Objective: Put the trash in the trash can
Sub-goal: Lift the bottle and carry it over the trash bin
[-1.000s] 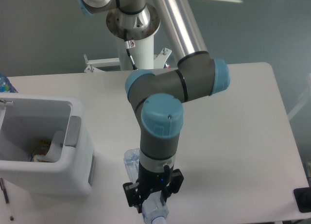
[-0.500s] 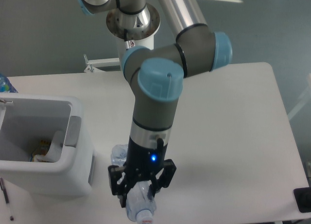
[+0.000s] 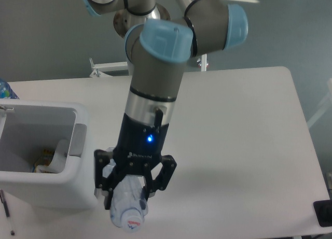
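Observation:
A see-through water bottle (image 3: 127, 208), one piece of the trash, hangs clear of the table with its capped end toward the camera. My gripper (image 3: 130, 190) is shut on it, black fingers (image 3: 104, 181) clasping its wrinkly body. The gripper hangs just right of the trash can (image 3: 46, 195), a boxy white bin with thick walls and a grey handle tab (image 3: 78, 140). Some scraps lie at the bottom of the bin. I see no clear cup in this view.
The arm's base column (image 3: 140, 21) stands behind the table's far edge. A blue-capped bottle top (image 3: 6, 89) peeks in at the left edge. A dark object (image 3: 324, 213) sits at the table's front right corner.
The gripper has risen toward the camera and shifted left with the bottle, from low near the front edge to beside the bin's right wall.

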